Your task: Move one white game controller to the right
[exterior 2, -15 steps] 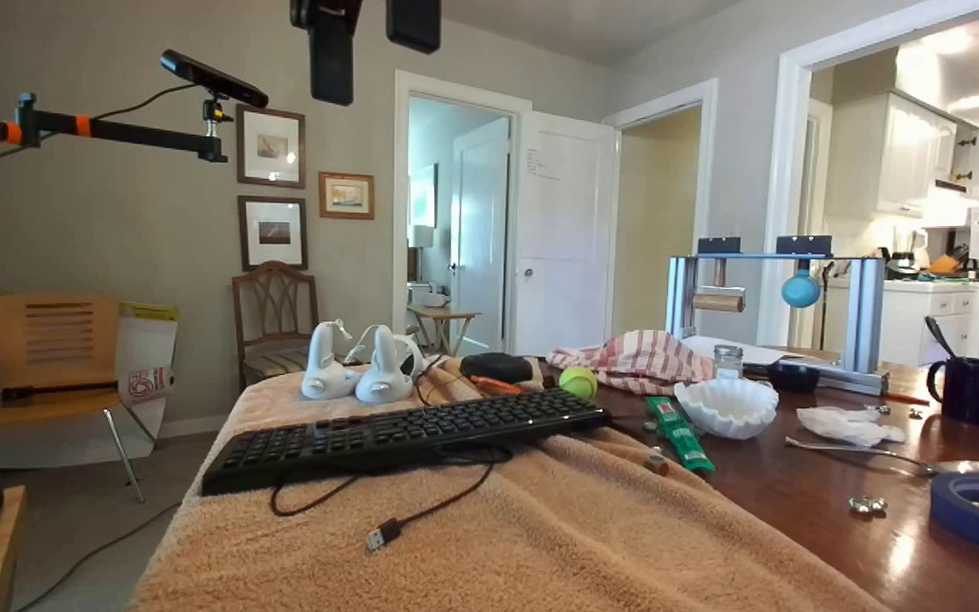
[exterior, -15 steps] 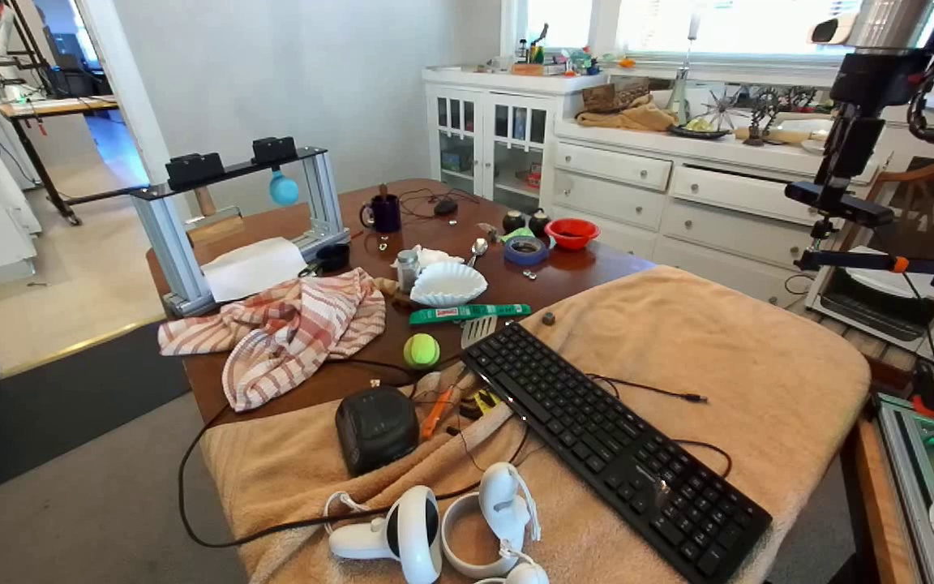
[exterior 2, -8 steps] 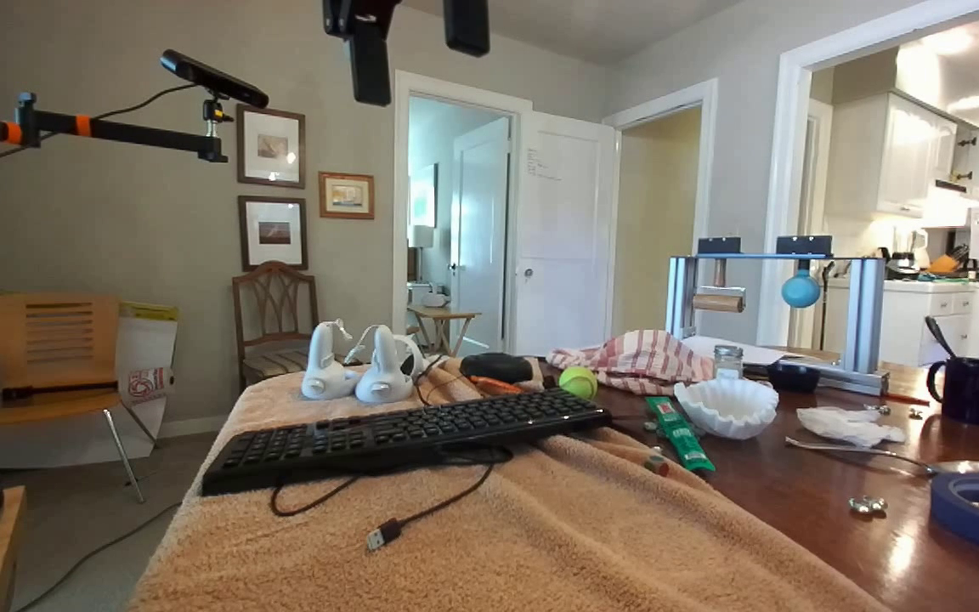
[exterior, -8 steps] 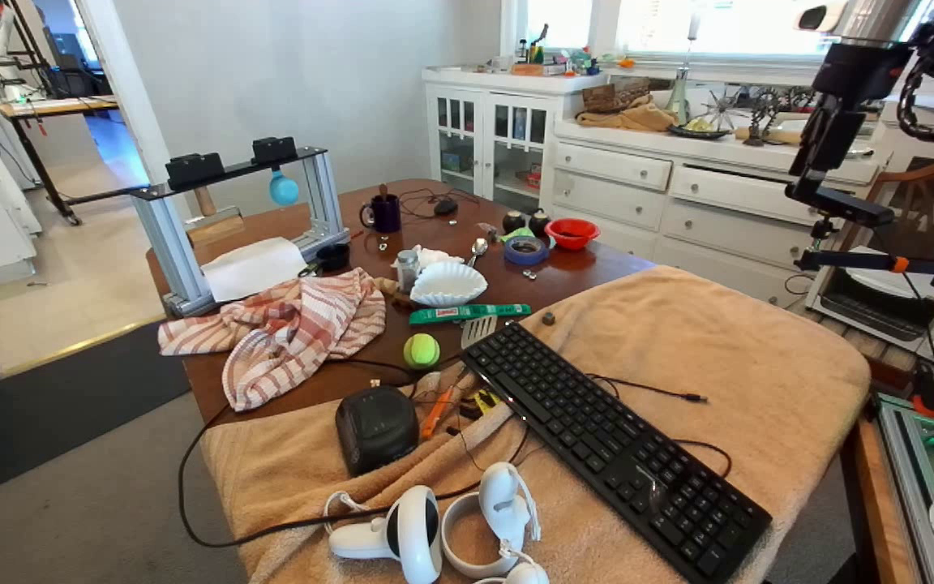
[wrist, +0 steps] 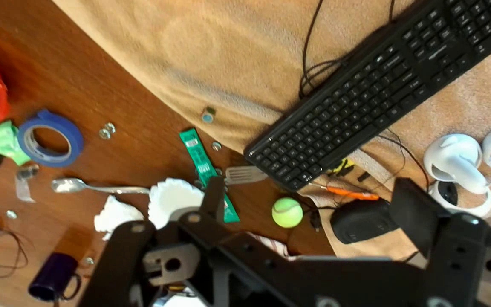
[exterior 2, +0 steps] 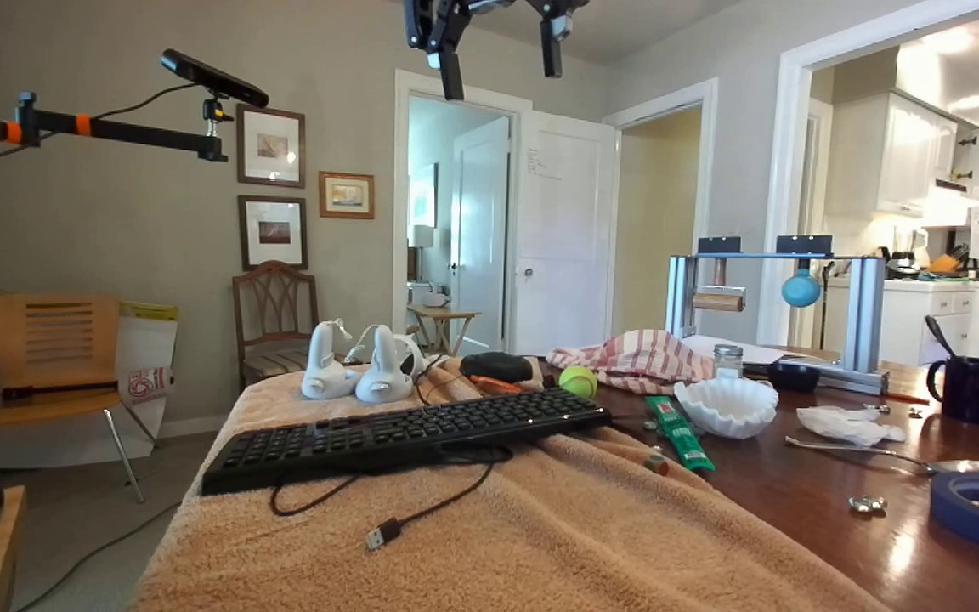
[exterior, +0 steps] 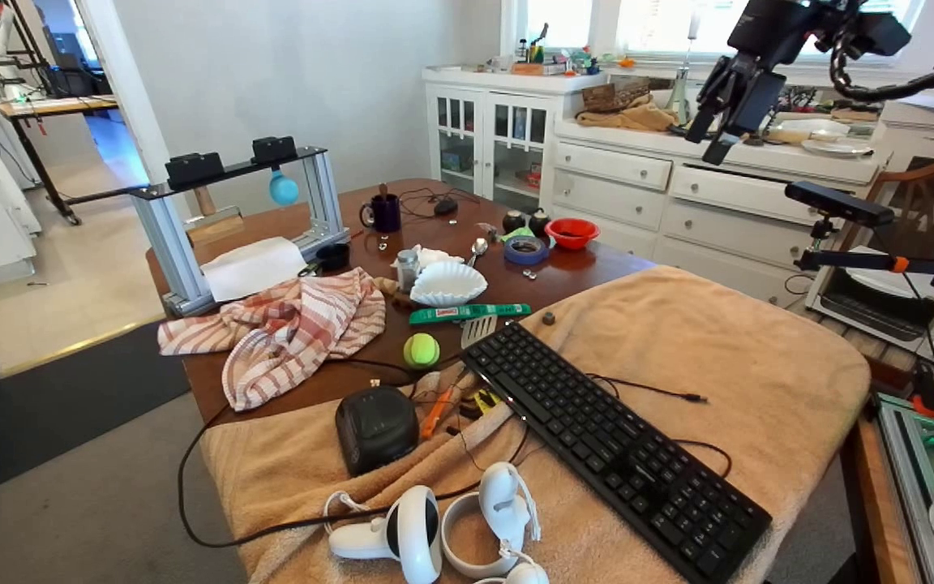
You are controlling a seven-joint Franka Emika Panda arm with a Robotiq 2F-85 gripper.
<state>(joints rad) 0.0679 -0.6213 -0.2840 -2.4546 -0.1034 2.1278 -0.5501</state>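
The hand (exterior 2: 502, 83) hangs high over the worktop (wrist: 58, 81), and it's wide apart, two fingers (exterior 2: 453, 78) spread well above everything below. In the wrist view, one tennis ball (wrist: 287, 212) shows in the gap between them, with one black case (wrist: 358, 224) by the finger on the right and one orange-handled tool (wrist: 352, 194) just beside it. Passing behind the finger on the left, one green packet (wrist: 201, 161), and near it one white scalloped bowl (exterior 2: 727, 418). Ahead of the hand, one black keyboard (wrist: 356, 106) slants across one tan towel (wrist: 237, 51).

Out to the right of the hand in that view, here they are: three white game controllers (exterior: 502, 488), bunched on the towel, well apart from the fingers, one cut off at the edge.

Farther off, left of the hand: one spoon (wrist: 100, 188), one roll of blue tape (wrist: 76, 136), then one red bowl (exterior: 572, 243). Over the worktop's far part stands one metal frame (exterior 2: 866, 314), one blue ball (exterior 2: 800, 289) hanging from it. Farthest out, in an exterior view, two wooden chairs (exterior 2: 54, 370).
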